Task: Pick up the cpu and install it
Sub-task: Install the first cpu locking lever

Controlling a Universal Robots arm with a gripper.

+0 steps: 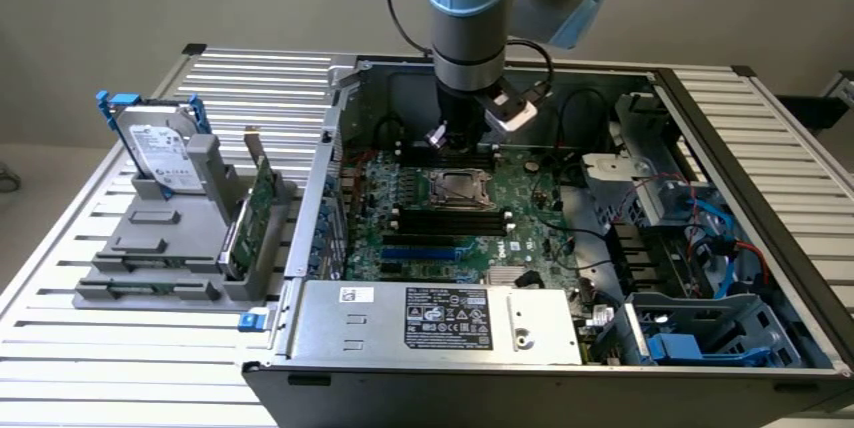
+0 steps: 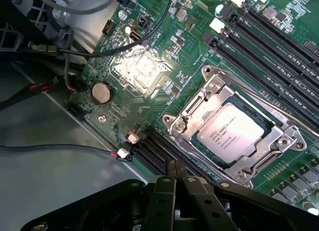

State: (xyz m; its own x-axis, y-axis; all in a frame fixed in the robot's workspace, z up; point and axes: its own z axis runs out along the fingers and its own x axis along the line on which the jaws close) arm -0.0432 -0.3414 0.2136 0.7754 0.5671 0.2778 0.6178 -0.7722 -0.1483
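Slatted metal bench (image 1: 120, 348) w/ an open PC case (image 1: 534, 368) lying on it, motherboard (image 1: 441, 238) facing up; beside it, at the exterior view's left, a grey rack (image 1: 160, 248) holds a hard drive (image 1: 158, 153). You've got the cpu (image 2: 232, 132) already sitting flat inside the socket frame (image 2: 199, 99), silvery top up, frame parts around it. So by my read the pick-and-place part is done and you're at the frame-latching stage. The next move calls for care, imo: any sideways nudge on the chip could skew it in the socket. The gripper (image 2: 175, 178) has its fingers pressed together, nothing pinched between them, tips just off the socket's edge near the RAM slots (image 2: 279, 51). The arm (image 1: 470, 8) stands near vertical over the board, wrist pointing down at a tilt.
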